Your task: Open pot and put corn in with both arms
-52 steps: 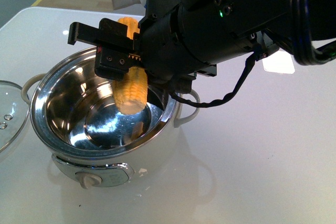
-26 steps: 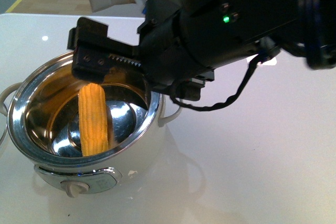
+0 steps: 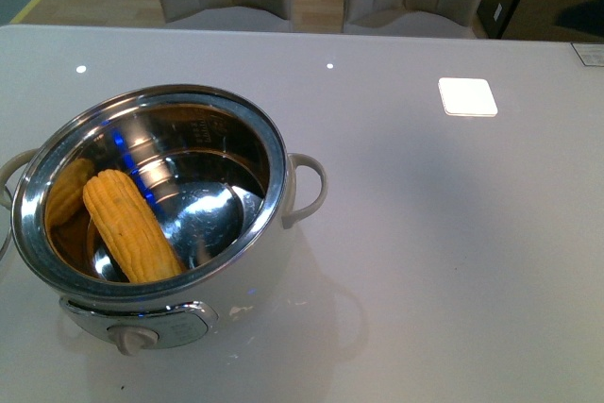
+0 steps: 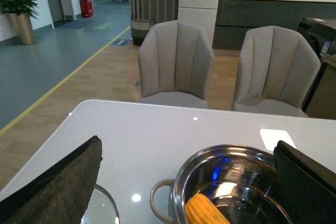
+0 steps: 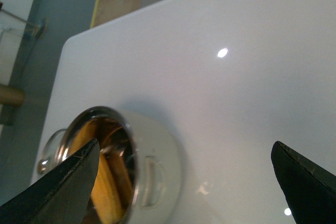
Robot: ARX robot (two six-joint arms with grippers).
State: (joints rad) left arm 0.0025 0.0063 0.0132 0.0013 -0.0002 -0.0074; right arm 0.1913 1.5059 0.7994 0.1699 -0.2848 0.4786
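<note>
Flat black fingers (image 4: 58,187), matte, rough-textured pads.

One pot (image 3: 151,205), one corn (image 3: 132,226), two chairs (image 4: 176,61)

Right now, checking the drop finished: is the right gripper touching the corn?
Apart. In the right wrist view the gripper is open above the table, with the corn lying inside the pot well clear of both fingers.
</note>
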